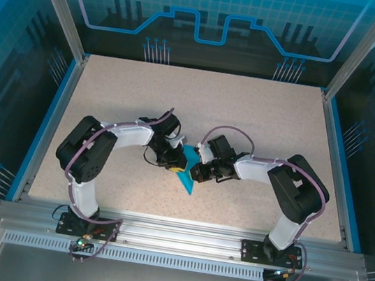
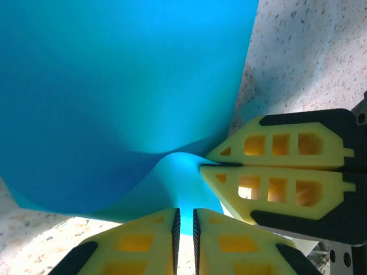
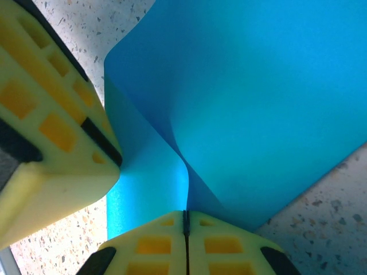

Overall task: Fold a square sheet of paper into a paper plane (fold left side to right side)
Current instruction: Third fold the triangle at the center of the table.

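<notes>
The teal-blue paper point(image 1: 187, 181) lies at the table's middle, folded to a narrow shape with a sharp tip toward the near edge. Both grippers meet over it. My right gripper point(image 1: 195, 169) is shut on a raised ridge of the paper point(image 3: 258, 86), its fingertips point(image 3: 185, 213) pinching the crease. In the left wrist view, the right gripper point(image 2: 206, 165) comes in from the right and clamps that ridge. My left gripper point(image 2: 184, 211) stands over the paper's point(image 2: 114, 86) near edge with a narrow slit between its pads; paper and table show through it. The left gripper point(image 1: 174, 162) sits just left of the right one.
The speckled table point(image 1: 262, 116) has free room all round the paper. A blue rim point(image 1: 47, 126) and clear enclosure walls bound it on the left, right and back. The metal rail point(image 1: 180, 235) with the arm bases runs along the near edge.
</notes>
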